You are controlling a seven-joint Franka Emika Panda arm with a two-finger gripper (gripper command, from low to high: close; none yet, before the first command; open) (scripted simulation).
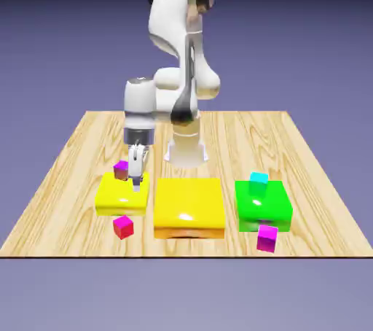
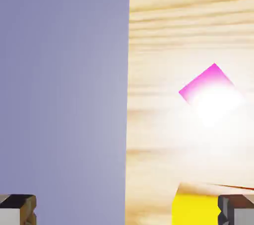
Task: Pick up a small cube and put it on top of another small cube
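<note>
No legible text, label, brand, number or sign is present in either the exterior view or the hand view.

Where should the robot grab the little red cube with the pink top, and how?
Best from straight above, I think: the red cube sits on open wood, with its top uncovered. The fingers could pinch two opposite flat sides. It sits turned, so the gripper should probably twist to match.
</note>
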